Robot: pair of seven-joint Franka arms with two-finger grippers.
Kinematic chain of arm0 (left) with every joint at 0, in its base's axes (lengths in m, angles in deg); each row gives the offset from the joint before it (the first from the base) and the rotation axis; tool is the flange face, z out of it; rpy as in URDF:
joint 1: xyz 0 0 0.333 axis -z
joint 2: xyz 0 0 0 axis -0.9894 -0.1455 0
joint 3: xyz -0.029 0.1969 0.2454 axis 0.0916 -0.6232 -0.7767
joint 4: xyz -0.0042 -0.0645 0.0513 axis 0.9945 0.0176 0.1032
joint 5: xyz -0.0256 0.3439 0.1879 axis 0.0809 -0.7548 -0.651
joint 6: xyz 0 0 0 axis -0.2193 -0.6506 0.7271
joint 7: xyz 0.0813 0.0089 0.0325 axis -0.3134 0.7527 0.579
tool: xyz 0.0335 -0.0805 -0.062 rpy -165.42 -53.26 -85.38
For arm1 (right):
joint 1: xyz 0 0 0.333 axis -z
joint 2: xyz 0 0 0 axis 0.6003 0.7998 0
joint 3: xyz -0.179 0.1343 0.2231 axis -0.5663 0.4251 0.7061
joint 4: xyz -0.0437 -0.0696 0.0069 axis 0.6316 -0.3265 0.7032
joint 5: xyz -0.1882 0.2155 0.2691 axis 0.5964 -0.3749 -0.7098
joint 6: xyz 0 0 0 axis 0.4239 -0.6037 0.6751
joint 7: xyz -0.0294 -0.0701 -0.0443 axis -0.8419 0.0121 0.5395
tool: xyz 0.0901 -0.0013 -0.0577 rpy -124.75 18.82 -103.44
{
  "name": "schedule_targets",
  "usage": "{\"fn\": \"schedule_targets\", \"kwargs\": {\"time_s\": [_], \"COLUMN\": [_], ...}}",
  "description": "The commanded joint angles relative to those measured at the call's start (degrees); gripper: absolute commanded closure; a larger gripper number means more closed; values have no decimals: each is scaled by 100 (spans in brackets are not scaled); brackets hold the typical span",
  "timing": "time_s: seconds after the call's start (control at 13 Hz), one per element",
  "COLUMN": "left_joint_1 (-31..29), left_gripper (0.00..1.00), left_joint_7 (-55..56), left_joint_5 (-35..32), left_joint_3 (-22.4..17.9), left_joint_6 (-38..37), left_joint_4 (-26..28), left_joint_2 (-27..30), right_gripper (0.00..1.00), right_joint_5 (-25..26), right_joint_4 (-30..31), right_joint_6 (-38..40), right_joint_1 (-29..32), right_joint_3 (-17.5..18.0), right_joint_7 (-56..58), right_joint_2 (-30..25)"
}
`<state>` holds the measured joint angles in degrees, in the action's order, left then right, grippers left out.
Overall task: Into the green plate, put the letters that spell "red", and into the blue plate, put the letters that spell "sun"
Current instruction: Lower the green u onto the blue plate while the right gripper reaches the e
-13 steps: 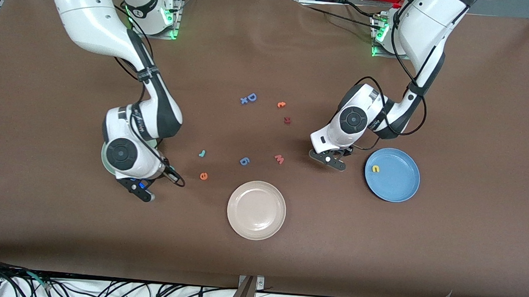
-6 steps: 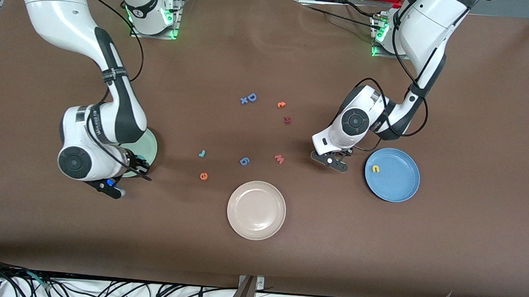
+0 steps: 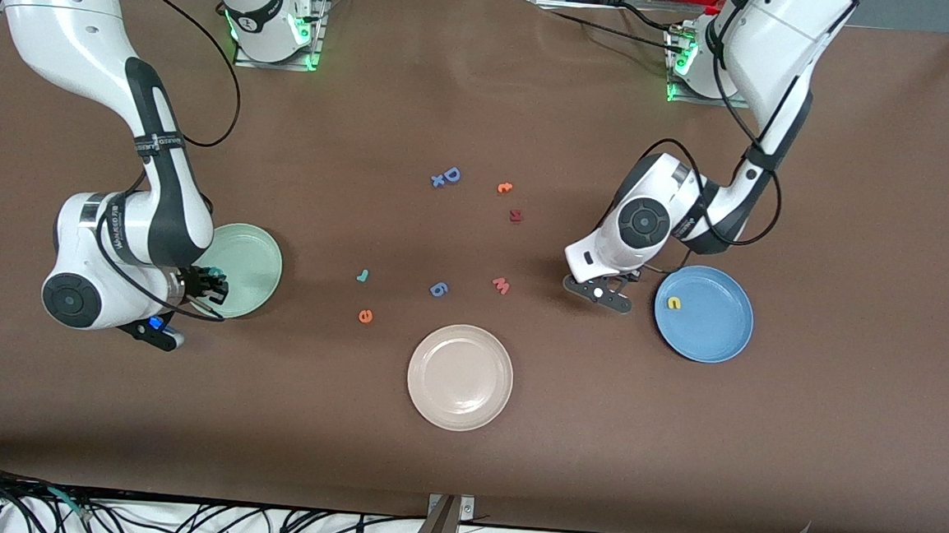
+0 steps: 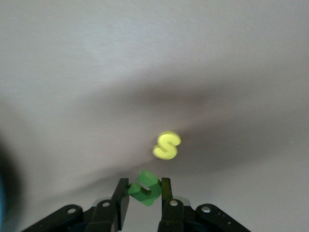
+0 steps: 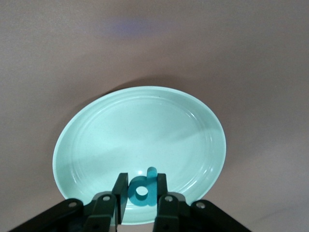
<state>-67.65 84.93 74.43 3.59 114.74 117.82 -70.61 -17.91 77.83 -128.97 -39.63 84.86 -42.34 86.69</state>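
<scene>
My right gripper [image 3: 210, 285] hangs over the near edge of the green plate [image 3: 254, 260], shut on the teal "d" [image 5: 143, 187]; below it the plate [image 5: 96, 140] holds nothing. The teal "r" [image 3: 363, 275] and orange "e" [image 3: 365, 316] lie on the table between the green and cream plates. My left gripper [image 3: 605, 294] is low at the table beside the blue plate [image 3: 713, 335], shut on the olive-green arch letter [image 4: 145, 188]. The yellow "s" [image 4: 167, 145] lies just ahead of its fingers. A yellow arch letter [image 3: 673, 302] lies in the blue plate.
A cream plate [image 3: 459, 377] sits nearest the camera at mid-table. Loose letters lie around the middle: blue "D" and "x" [image 3: 447, 176], an orange one [image 3: 505, 188], a dark red one [image 3: 515, 215], a pink "w" [image 3: 500, 285], a blue one [image 3: 438, 289].
My right arm has swung toward its end of the table, carrying the "d" from near the orange "e" to over the green plate. My left gripper has closed on the olive-green letter.
</scene>
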Motion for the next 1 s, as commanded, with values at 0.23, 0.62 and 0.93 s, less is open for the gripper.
{"fn": "schedule_targets", "kwargs": {"time_s": [0.23, 0.62, 0.93], "left_joint_1": [-799, -1740, -2303], "left_gripper": [92, 91, 86], "left_joint_7": [-1432, -2726, -2772], "left_joint_5": [-149, -410, -1123], "left_joint_3": [25, 25, 33], "left_joint_6": [-901, -892, -629], "left_joint_4": [-497, -488, -427], "left_joint_2": [204, 72, -261], "right_gripper": [17, 1, 1], "right_joint_5": [-88, -97, -97], "right_joint_4": [28, -7, -25], "right_joint_6": [45, 10, -376], "right_joint_1": [71, -25, -403], "right_joint_3": [47, 82, 100], "right_joint_7": [57, -31, -415], "right_joint_2": [-30, -48, -65]}}
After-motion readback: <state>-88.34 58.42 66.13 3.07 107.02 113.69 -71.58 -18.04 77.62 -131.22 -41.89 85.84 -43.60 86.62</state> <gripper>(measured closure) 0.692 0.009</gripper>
